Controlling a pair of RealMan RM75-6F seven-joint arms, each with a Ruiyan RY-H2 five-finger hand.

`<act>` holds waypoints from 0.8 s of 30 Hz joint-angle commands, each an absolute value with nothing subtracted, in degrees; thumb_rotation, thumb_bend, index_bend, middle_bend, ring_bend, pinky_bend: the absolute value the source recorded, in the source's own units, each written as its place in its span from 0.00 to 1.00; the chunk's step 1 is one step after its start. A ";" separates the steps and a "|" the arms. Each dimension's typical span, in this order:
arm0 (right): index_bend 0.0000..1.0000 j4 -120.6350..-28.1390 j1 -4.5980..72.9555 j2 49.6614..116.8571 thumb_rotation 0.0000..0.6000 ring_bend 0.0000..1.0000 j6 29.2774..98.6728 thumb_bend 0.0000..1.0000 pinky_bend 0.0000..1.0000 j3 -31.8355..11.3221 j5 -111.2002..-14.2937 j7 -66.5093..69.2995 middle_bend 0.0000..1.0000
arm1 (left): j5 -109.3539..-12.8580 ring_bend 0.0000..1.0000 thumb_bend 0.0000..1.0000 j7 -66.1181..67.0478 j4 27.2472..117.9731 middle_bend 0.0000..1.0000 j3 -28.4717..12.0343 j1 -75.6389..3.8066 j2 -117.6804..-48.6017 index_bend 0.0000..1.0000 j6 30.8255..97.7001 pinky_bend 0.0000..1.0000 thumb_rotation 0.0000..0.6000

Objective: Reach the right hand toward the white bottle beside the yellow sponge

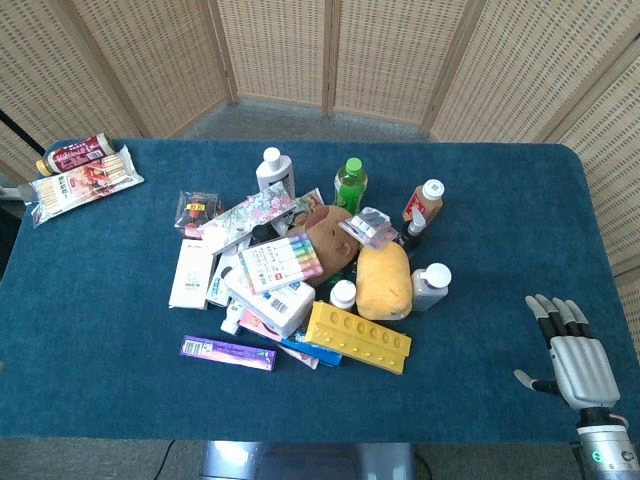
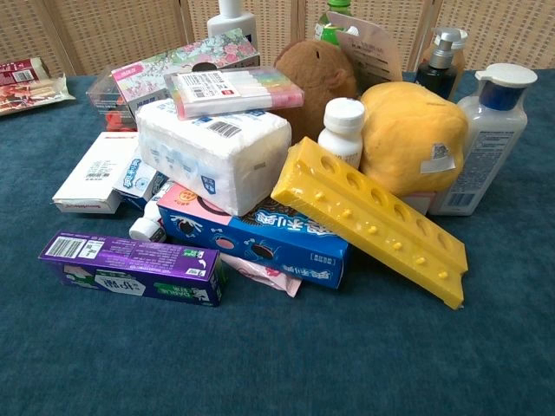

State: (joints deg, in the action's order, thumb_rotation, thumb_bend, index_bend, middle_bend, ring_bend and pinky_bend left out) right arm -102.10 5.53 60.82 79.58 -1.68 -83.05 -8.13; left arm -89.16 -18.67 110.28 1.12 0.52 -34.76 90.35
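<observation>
The yellow sponge [image 1: 383, 281] [image 2: 409, 137] lies in the middle of a pile on the blue table [image 1: 480, 400]. A small white bottle [image 1: 343, 294] [image 2: 341, 131] stands against its left side. On its right stands a clear bottle with a white cap [image 1: 430, 285] [image 2: 483, 143]. My right hand [image 1: 570, 352] shows only in the head view, near the table's front right corner. Its fingers are spread flat and hold nothing. It is well apart from the pile, to the right of the capped bottle. My left hand appears in neither view.
Around the sponge are a yellow tray with round holes [image 1: 358, 338] [image 2: 373, 217], a brown plush toy [image 1: 327, 243], a green bottle [image 1: 350, 183], a brown pump bottle [image 1: 423, 206], a tissue pack [image 2: 212, 152] and boxes. Snack packs [image 1: 85, 180] lie far left.
</observation>
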 commanded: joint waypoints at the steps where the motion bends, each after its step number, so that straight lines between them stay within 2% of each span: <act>1: 0.00 -101.65 5.63 61.04 0.98 0.00 79.26 0.00 0.00 -1.75 -82.75 -8.03 0.00 | -88.95 0.00 0.00 -19.45 110.17 0.00 0.96 0.55 -34.53 0.00 90.41 0.00 1.00; 8: 0.00 -99.56 7.04 62.41 1.00 0.00 77.11 0.00 0.00 -2.02 -83.79 -1.34 0.00 | -88.58 0.00 0.00 -20.55 110.04 0.00 0.83 0.70 -34.20 0.00 90.36 0.00 1.00; 16: 0.00 -95.37 12.61 65.42 1.00 0.00 71.73 0.00 0.00 -6.69 -82.51 14.55 0.00 | -88.94 0.00 0.00 -21.46 110.18 0.00 0.50 1.06 -33.88 0.00 91.46 0.00 1.00; 24: 0.00 -91.27 16.86 70.50 1.00 0.00 66.14 0.00 0.00 -8.60 -79.60 21.07 0.00 | -89.14 0.00 0.00 -22.37 109.97 0.00 0.47 1.55 -33.70 0.00 92.26 0.00 1.00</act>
